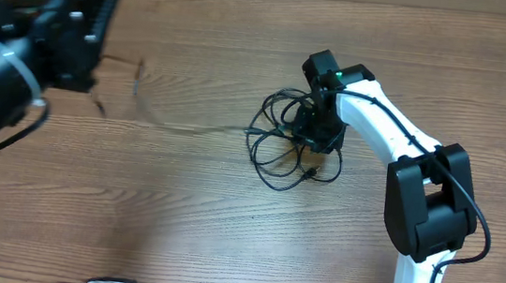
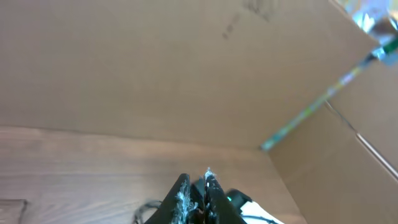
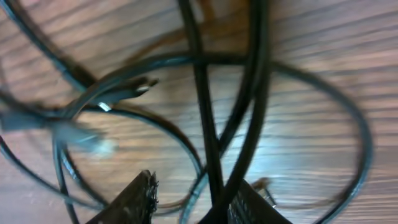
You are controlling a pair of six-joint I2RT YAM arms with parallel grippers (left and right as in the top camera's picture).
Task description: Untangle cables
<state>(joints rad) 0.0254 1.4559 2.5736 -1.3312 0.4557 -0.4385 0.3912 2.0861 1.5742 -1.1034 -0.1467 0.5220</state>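
Observation:
The cables [image 1: 274,148] lie as a loose tangle of black loops at the table's middle right. My right gripper [image 1: 318,132] hangs over the tangle's right side. In the right wrist view it [image 3: 198,199] is open, its fingers astride two crossing black cable strands [image 3: 205,93], with a blurred silver plug tip [image 3: 84,138] at the left. My left gripper [image 1: 91,68] is raised high at the upper left. In the left wrist view its fingers [image 2: 196,190] are pressed together. A thin, blurred cable strand [image 1: 179,126] stretches from the tangle towards it.
The white right arm [image 1: 419,178] reaches in from the front right edge. Brown cardboard walls [image 2: 186,68] stand behind the table, meeting at a corner with a taped seam [image 2: 305,115]. Wood-grain tabletop [image 1: 133,204] lies in front.

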